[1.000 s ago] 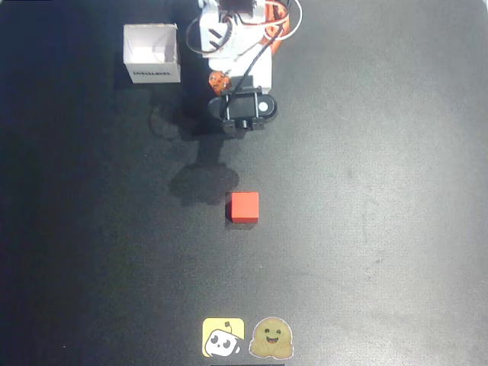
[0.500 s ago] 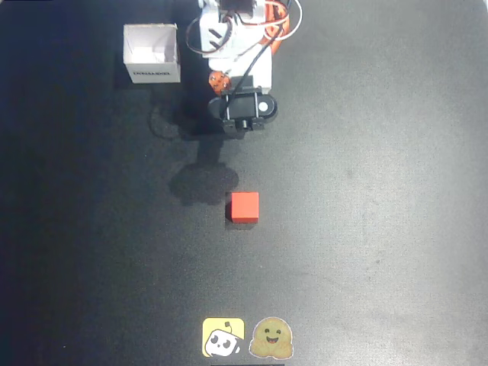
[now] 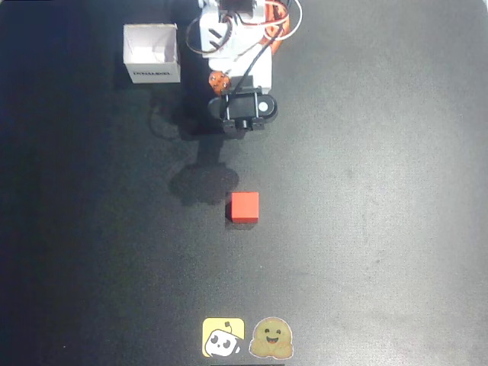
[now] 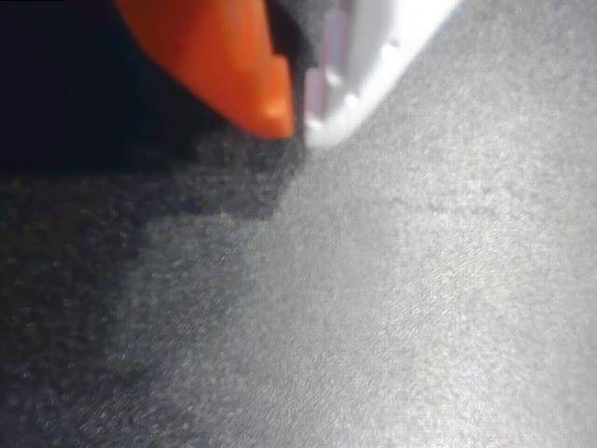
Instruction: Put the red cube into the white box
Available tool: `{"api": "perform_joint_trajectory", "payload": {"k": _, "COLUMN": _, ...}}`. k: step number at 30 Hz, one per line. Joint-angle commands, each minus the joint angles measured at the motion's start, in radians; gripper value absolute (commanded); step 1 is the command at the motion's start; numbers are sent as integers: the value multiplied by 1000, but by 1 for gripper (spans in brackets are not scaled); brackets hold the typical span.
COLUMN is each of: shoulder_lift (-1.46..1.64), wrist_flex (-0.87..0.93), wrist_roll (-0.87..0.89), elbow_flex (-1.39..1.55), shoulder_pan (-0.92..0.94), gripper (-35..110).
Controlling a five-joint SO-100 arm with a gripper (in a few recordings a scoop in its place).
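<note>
On the dark tabletop (image 3: pixel 366 229), in the overhead view, the red cube (image 3: pixel 245 207) sits alone near the middle, well apart from the white box (image 3: pixel 152 52) at the upper left. The box stands upright, open at the top, with dark print on its near side. The arm (image 3: pixel 236 46) is folded up just right of the box, above the cube. In the wrist view the end effector (image 4: pixel 297 117) has its orange and white fingertips nearly touching, with nothing between them.
</note>
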Motion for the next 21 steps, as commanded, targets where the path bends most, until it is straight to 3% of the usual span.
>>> {"api": "perform_joint_trajectory", "payload": {"k": 1, "shoulder_lift": 5, "wrist_flex": 5, "wrist_roll": 6, "elbow_flex": 0, "shoulder_pan": 0, "gripper": 0}}
{"api": "perform_joint_trajectory", "payload": {"k": 6, "shoulder_lift": 5, "wrist_flex": 15, "wrist_roll": 86, "elbow_flex": 0, "shoulder_pan": 18, "gripper": 0}}
{"api": "perform_joint_trajectory", "payload": {"k": 15, "shoulder_lift": 5, "wrist_flex": 15, "wrist_roll": 74, "elbow_flex": 0, "shoulder_pan": 31, "gripper": 0}}
{"api": "perform_joint_trajectory", "payload": {"k": 21, "shoulder_lift": 0, "wrist_flex": 69, "wrist_roll": 58, "elbow_flex": -143, "shoulder_pan": -17, "gripper": 9}}
